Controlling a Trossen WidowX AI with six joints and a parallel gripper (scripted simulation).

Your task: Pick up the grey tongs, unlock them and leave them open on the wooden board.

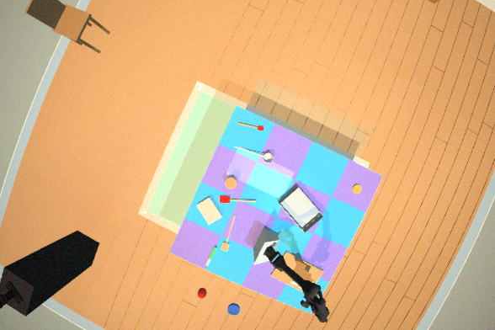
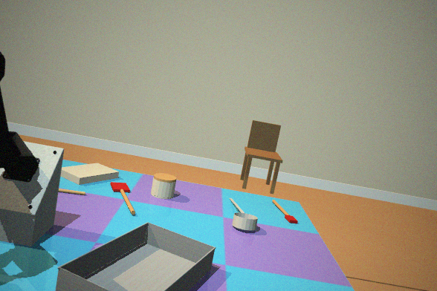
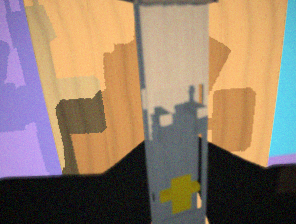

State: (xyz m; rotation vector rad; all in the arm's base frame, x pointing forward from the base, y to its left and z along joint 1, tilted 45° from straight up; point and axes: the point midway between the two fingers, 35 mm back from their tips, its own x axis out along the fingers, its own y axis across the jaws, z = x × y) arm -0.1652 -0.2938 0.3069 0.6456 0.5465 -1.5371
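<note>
Top view, lower centre: a grey wedge block (image 1: pixel 260 254) (image 2: pixel 46 200) carries the arm's base on the bench (image 1: pixel 236 261) (image 2: pixel 193 219). Right of it, the wooden board (image 1: pixel 316 274) (image 3: pixel 120 55) lies below the roasting tin (image 1: pixel 302 207) (image 2: pixel 160 263). Wrist view, centre: the claw (image 3: pixel 171 143) stands slightly open, clamped on the grey tongs (image 3: pixel 172 60), which run upright through the frame, overlapping the board. Board contact cannot be determined.
</note>
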